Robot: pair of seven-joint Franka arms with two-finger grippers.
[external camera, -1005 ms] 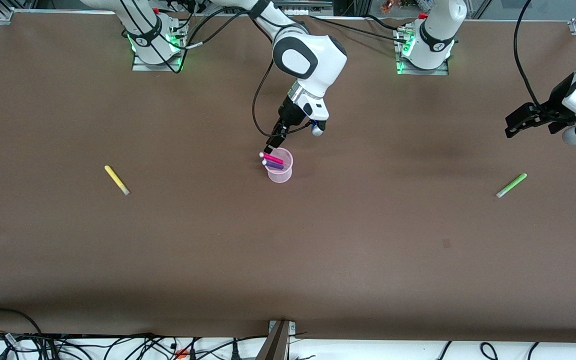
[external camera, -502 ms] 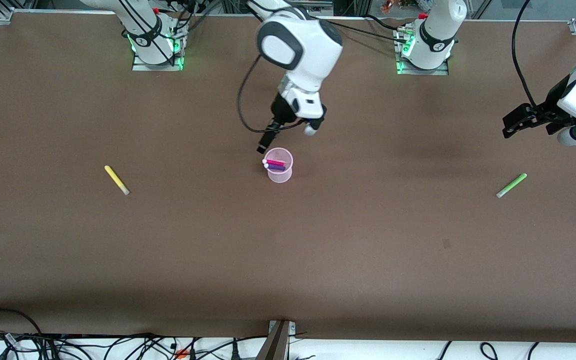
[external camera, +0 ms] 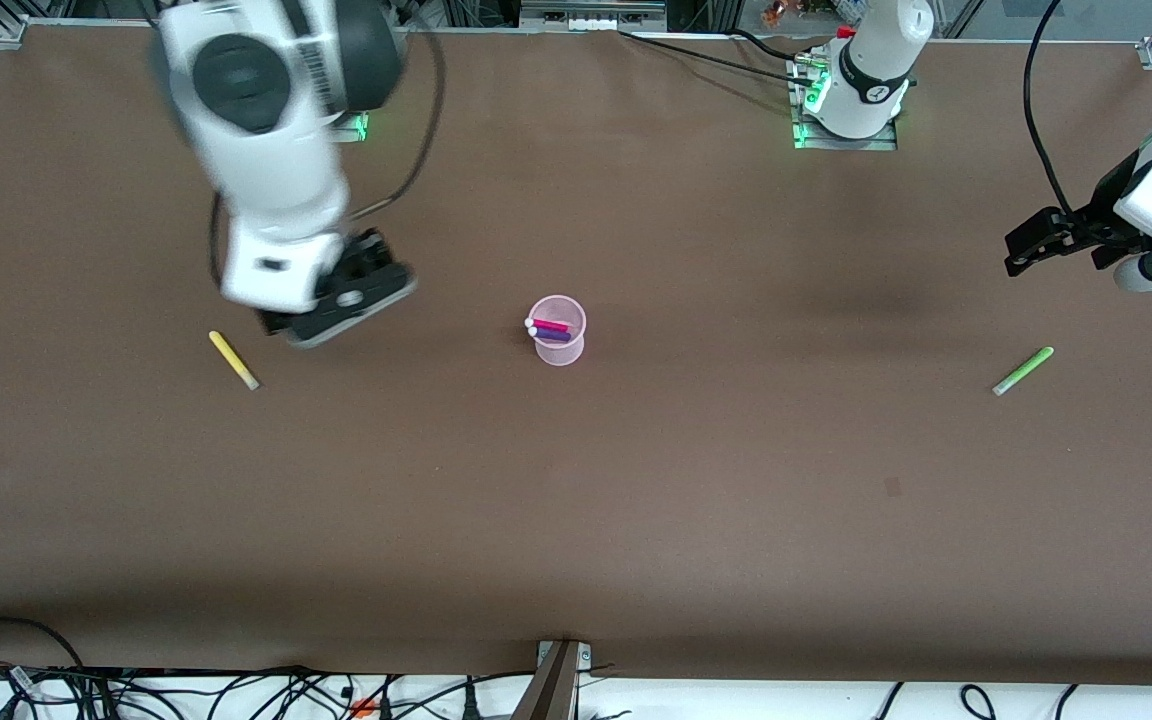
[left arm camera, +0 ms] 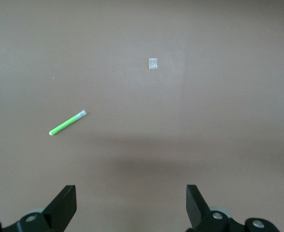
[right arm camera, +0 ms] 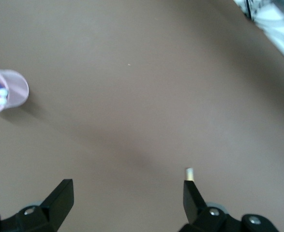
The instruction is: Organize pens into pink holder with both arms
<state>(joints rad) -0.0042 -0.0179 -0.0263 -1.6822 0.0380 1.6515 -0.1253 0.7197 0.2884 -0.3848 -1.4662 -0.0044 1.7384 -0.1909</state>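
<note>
The pink holder (external camera: 558,335) stands upright mid-table with the magenta pen (external camera: 552,324) and the purple-blue pen (external camera: 552,334) in it; it also shows in the right wrist view (right arm camera: 12,87). The yellow pen (external camera: 233,360) lies toward the right arm's end. My right gripper (external camera: 336,303) hangs open and empty over the table beside it; only the pen's pale tip (right arm camera: 189,173) shows by one finger in the right wrist view (right arm camera: 127,199). The green pen (external camera: 1023,370) lies toward the left arm's end, also seen in the left wrist view (left arm camera: 67,123). My left gripper (external camera: 1021,252) hangs open and empty above the table near it (left arm camera: 131,208).
The arm bases (external camera: 846,90) stand along the table's edge farthest from the front camera. Cables and a metal bracket (external camera: 561,665) run along the nearest edge. A small pale mark (external camera: 893,487) is on the brown tabletop, also in the left wrist view (left arm camera: 153,63).
My right arm has swung away from the holder to beside the yellow pen. The magenta pen has settled lower in the holder. The left arm has barely moved.
</note>
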